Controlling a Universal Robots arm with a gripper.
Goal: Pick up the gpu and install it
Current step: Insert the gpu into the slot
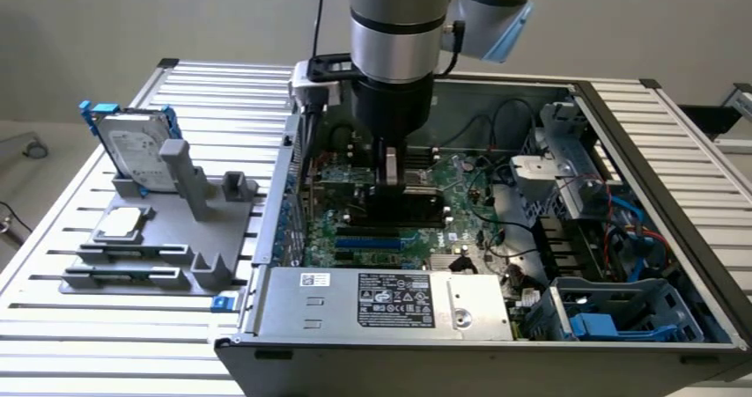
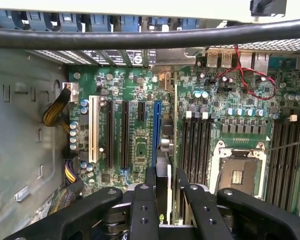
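Observation:
My gripper [image 1: 394, 181] reaches down into the open computer case [image 1: 635, 115], over the green motherboard [image 1: 459, 181]. It is shut on the gpu [image 2: 164, 146], which stands edge-on between the two black fingers [image 2: 150, 179]; a thin green board edge and a dark shroud show. In the wrist view the gripper [image 2: 166, 176] holds the card just beside the long blue expansion slot [image 2: 156, 130], over the board. In the exterior view the gpu [image 1: 406, 208] is a dark block under the wrist, partly hidden by the arm. Whether its edge touches a slot I cannot tell.
A silver hard drive with blue rails [image 1: 129, 142] stands on a grey holder [image 1: 176, 238] at the exterior view's left. The power supply [image 1: 388, 300] fills the case front. Black memory slots [image 2: 197, 145], a CPU socket [image 2: 237, 175], red wires [image 2: 242, 75] and a thick black cable [image 2: 140, 37] lie around.

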